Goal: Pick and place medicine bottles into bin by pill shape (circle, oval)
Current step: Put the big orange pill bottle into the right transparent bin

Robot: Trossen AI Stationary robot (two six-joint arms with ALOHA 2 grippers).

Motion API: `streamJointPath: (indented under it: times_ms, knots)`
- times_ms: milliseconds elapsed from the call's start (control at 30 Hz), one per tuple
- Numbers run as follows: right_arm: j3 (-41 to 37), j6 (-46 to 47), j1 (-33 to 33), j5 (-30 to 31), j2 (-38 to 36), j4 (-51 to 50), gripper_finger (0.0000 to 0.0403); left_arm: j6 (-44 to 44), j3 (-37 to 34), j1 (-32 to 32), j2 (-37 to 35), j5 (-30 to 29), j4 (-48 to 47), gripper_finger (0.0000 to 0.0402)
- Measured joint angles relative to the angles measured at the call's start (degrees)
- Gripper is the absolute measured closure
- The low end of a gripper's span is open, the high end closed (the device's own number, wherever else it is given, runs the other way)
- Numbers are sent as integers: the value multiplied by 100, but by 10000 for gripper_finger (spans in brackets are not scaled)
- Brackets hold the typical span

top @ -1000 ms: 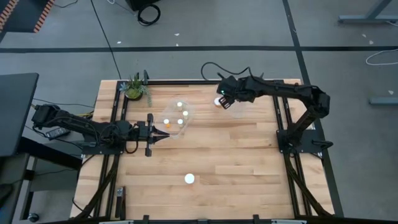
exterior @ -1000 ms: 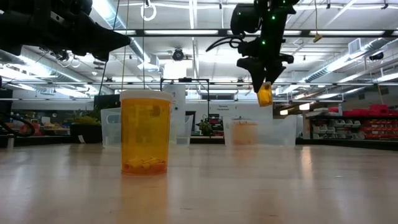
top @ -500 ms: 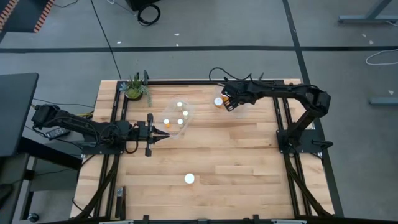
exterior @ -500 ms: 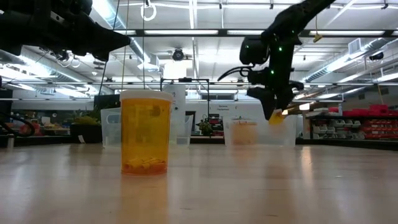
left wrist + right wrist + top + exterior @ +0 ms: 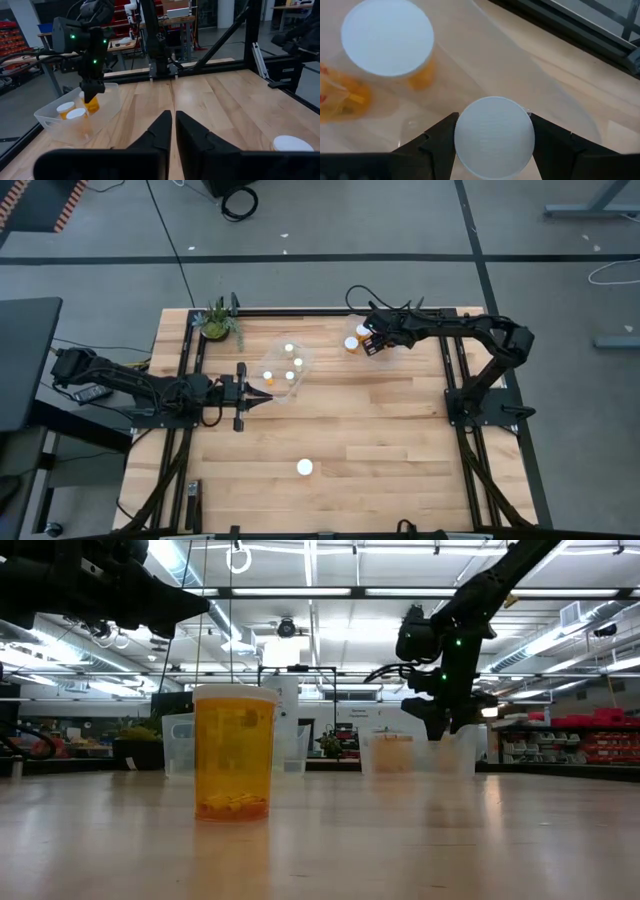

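Right gripper clamps a white-capped bottle at the table's 1 o'clock, seen from above, just beside another bottle; left gripper, pinched shut and empty, waits at 9 o'clock by a clear bin. Right wrist camera: fingers squeeze that cap inside a second clear bin.

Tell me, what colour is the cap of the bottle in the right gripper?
White; the cap shows best in the right wrist view.
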Motion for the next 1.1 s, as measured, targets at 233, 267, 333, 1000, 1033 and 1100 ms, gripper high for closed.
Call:
streamJointPath:
  times_ms: [233,267,333,1000,1033,1100]
  knots:
    - [-22,-1,1,-31,-2,88,175,0,0,1,0,0,-2,362]
    - [-23,-1,3,-31,-2,87,174,0,0,2,0,0,0,363]
    - [-24,-1,3,-31,-2,85,169,0,0,2,0,0,-2,366]
    - [504,-65,59,-358,15,-558,143,0,0,1,0,-2,-1,364]
    - [574,-65,65,-363,15,-646,143,0,0,2,0,0,-2,366]
    - [718,-60,104,-361,15,-826,143,0,0,0,0,0,-1,369]
